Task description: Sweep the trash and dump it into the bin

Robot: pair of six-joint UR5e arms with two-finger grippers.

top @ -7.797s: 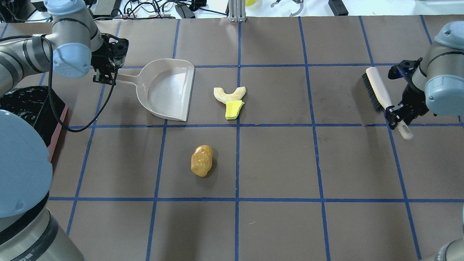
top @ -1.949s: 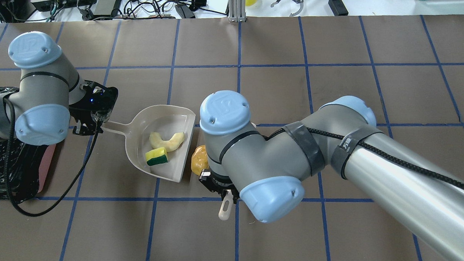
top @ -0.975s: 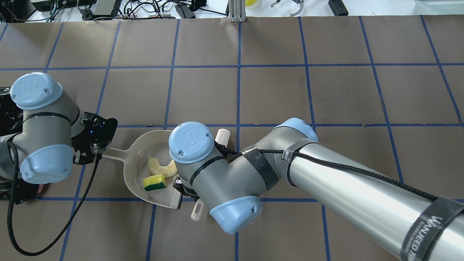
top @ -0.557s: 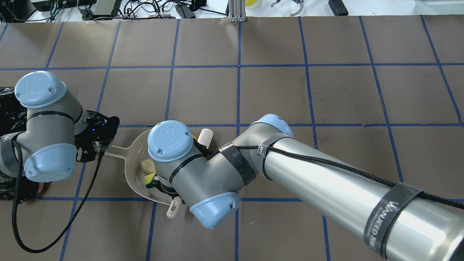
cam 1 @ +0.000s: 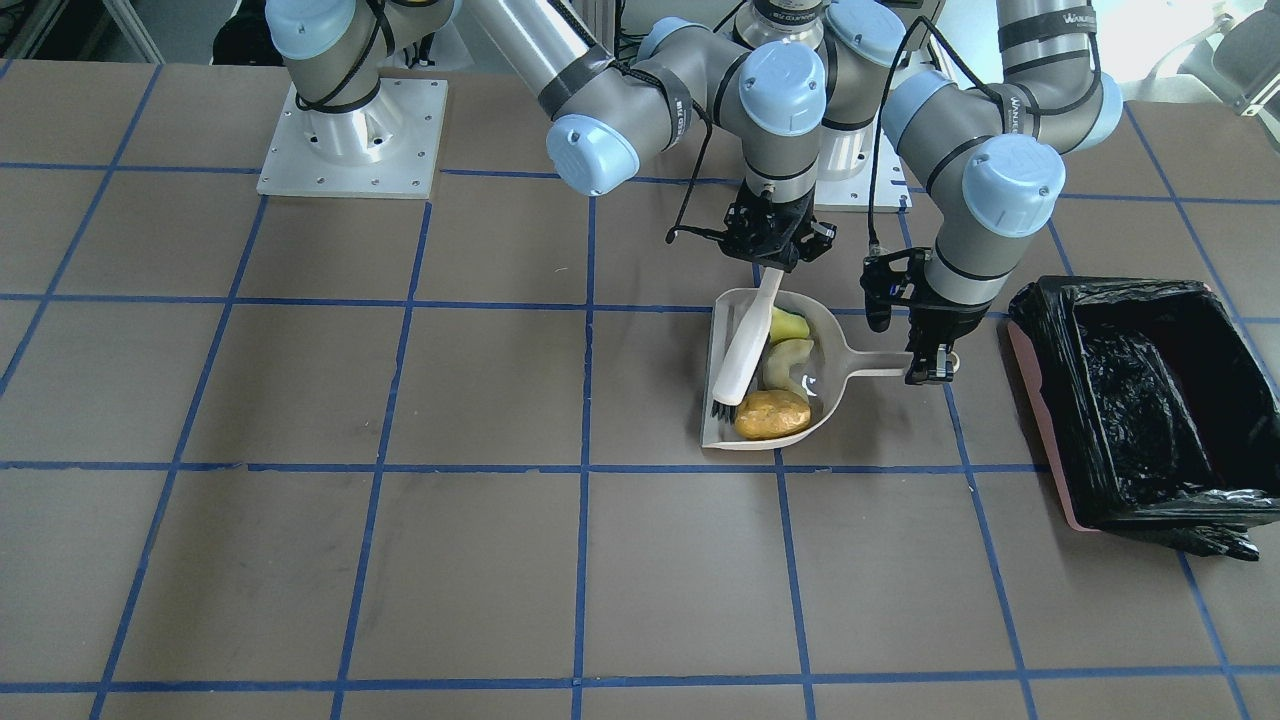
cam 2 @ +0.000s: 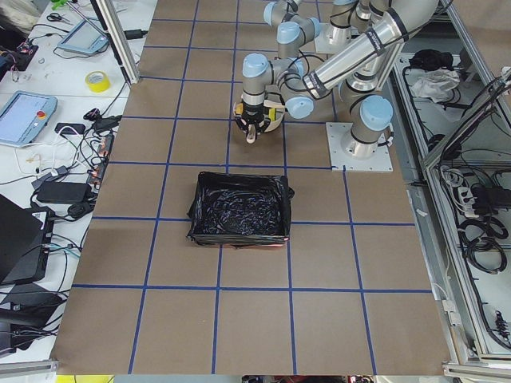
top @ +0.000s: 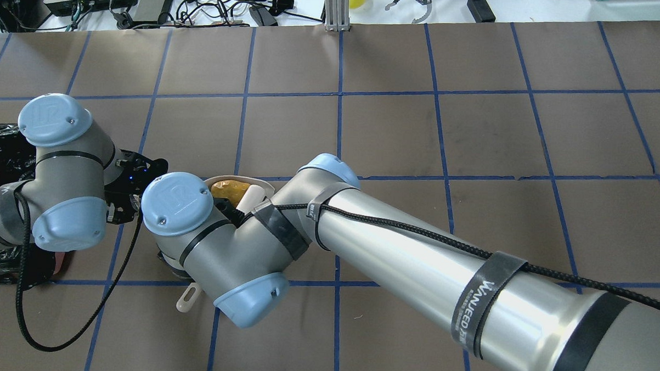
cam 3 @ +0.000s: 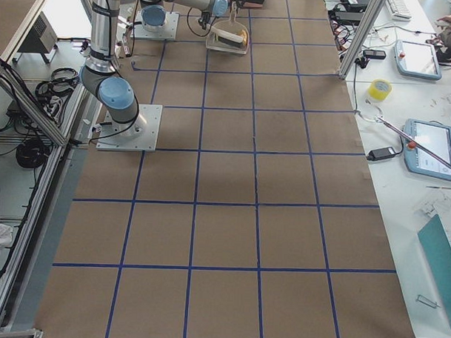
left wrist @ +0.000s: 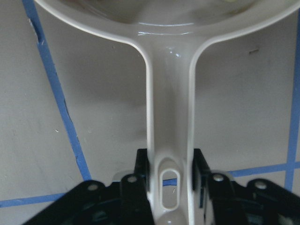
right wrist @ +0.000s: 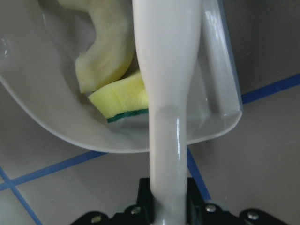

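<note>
Left pincer (left wrist: 169,164) clamps grey-white translucent plastic dustpan (cam 1: 722,425) by handle end; right pincer (right wrist: 168,204) clamps white-handled brush (cam 1: 745,345). Glossy orange-brown lump (cam 1: 772,414) by lip likely light, slippery: keep pan level.

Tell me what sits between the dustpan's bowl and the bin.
In the front-facing view, only the dustpan's handle, clamped by the left gripper, then bare table up to the bin.
</note>
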